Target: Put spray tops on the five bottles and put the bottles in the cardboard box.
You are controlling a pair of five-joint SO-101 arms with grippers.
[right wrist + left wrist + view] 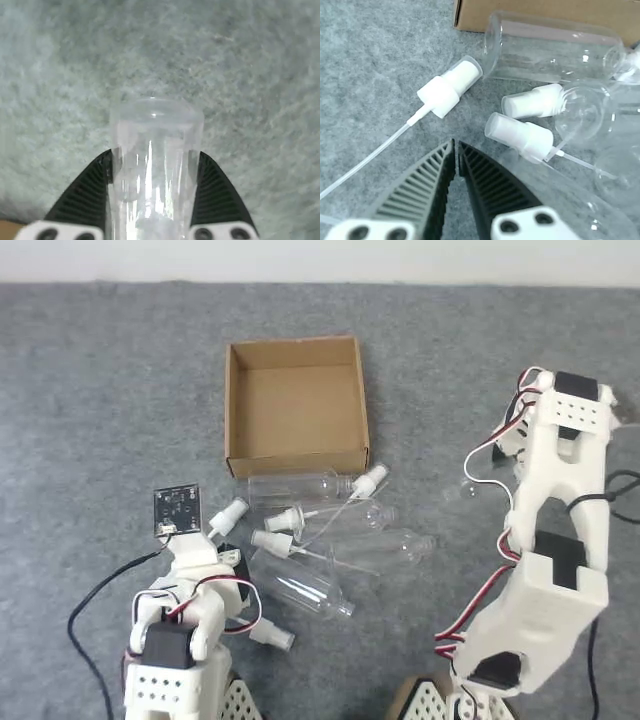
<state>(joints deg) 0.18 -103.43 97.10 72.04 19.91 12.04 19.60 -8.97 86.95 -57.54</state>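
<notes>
The jaws of the left arm [185, 615] are almost shut (just a thin crack between them) and hold nothing. They hang over the gray table [100, 390], just beside a loose spray top [450, 90]. The jaws of the right arm [555, 540] squeeze a clear bottle [152, 150] on both sides. Four more bottles [300, 585] lie in a heap right in front of the cardboard box [295, 462].

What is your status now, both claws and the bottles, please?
Left claw shut, empty, beside a loose spray top. Right claw shut on a clear bottle. Other bottles lie crowded beside the cardboard box.
</notes>
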